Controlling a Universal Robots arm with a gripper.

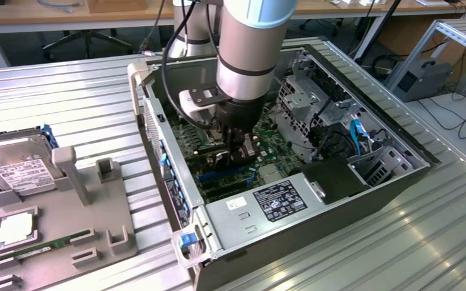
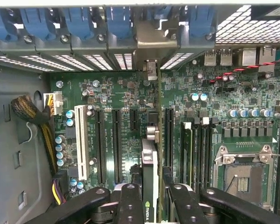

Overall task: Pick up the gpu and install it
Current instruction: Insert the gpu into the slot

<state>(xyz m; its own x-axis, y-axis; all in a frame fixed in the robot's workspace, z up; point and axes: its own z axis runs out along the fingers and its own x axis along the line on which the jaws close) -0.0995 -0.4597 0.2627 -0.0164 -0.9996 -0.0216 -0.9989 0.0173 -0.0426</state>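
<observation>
In the exterior view the arm [image 1: 245, 54] was seen reaching straight down into the open computer case [image 1: 378, 112], the gripper [image 1: 237, 148] held low over the motherboard [image 1: 275, 151]. In the wrist view the fingers [image 2: 130, 205] were seen clamped on the graphics card [image 2: 149, 163]. It was held on edge directly beneath the tool, its long axis parallel with the black slots [image 2: 116, 140] and aimed at the rear panel [image 2: 84, 58]. Whether it was seated could not be told.

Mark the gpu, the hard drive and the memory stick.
gpu [image 2: 150, 170], wrist view, edge facing the camera.
hard drive [image 1: 22, 174], exterior view, white label.
memory stick [image 1: 31, 249], exterior view, green face.
</observation>
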